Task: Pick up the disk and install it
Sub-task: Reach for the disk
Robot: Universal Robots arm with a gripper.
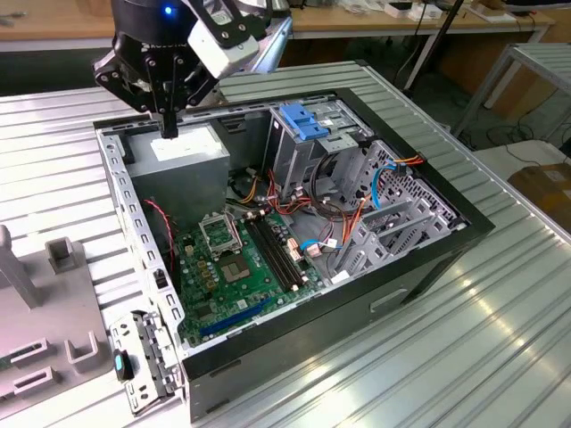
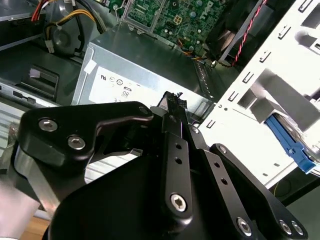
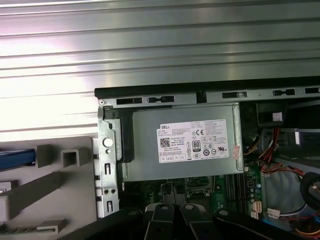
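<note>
Ribbed aluminium table (image 1: 446, 357) carries the open computer case (image 1: 393, 294); wooden benches (image 1: 53, 22) stand beyond. In the exterior view's upper left the gripper (image 1: 168, 129) hangs over the power supply (image 1: 183, 156), fingers clenched together, grasping nothing. The first wrist view adds the disk (image 3: 15, 159), its blue edge at the grey fixture (image 3: 55, 195) beside the case. Inside the case: motherboard (image 1: 236, 276), and a blue bracket (image 1: 299, 120) atop the drive cage (image 1: 303, 156).

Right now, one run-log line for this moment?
gripper: shut, holding nothing | position: over power supply | case: open
</note>
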